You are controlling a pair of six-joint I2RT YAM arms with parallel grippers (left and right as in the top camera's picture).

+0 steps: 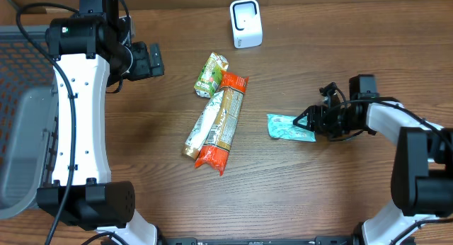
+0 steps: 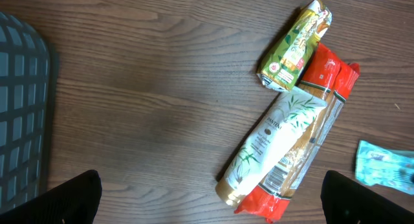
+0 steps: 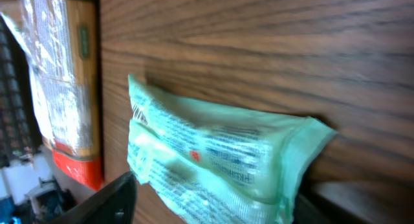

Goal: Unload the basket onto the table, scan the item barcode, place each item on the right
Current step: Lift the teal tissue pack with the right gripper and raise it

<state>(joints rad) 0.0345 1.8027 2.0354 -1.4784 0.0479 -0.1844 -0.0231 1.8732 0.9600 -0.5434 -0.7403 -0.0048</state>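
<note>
Print on the teal packet (image 1: 287,127) is blurring beyond reading. It is lying on the counter (image 1: 141,160), the right claw (image 1: 306,123) straddling its end; gripping or not, I cannot tell. The left claw (image 1: 148,59) is hanging wide open, empty. One green packet (image 1: 211,75), one white pouch (image 1: 202,132) and one red-ended bag (image 1: 228,110) are lying near one white scanner (image 1: 245,23).

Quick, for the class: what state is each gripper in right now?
Left gripper: open, holding nothing.
Right gripper: jaws on either side of the teal packet; whether it grips it cannot be told.
</note>
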